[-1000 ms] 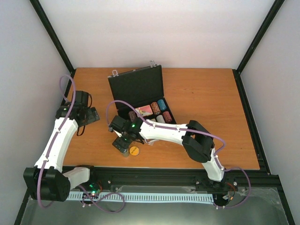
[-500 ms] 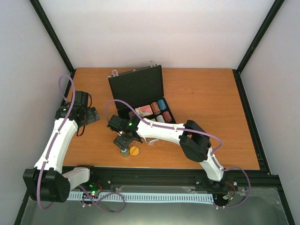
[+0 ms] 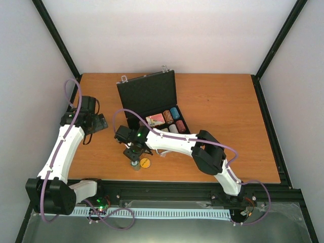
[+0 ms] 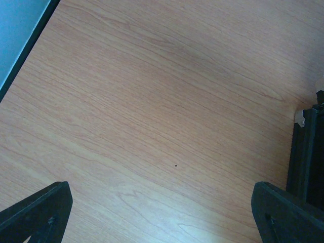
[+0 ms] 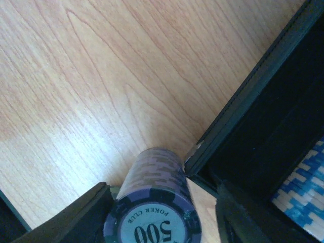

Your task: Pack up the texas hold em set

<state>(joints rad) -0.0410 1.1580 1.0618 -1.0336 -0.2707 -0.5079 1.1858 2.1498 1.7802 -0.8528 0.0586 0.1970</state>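
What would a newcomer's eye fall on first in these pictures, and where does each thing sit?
A black case stands open at the middle of the table, with coloured chip stacks packed inside. Near the front edge, the right gripper straddles a purple chip stack marked 500, with a gap showing on one side. A lone yellow chip lies flat just beside that stack.

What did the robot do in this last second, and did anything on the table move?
The right gripper narrowed its jaws around the purple chip stack standing on the table near the case. A gap shows on one side, so it is not clamped yet. That arm's elbow shifted slightly left. The stack, the yellow chip, the open case and the left gripper, open over bare wood, stayed put.
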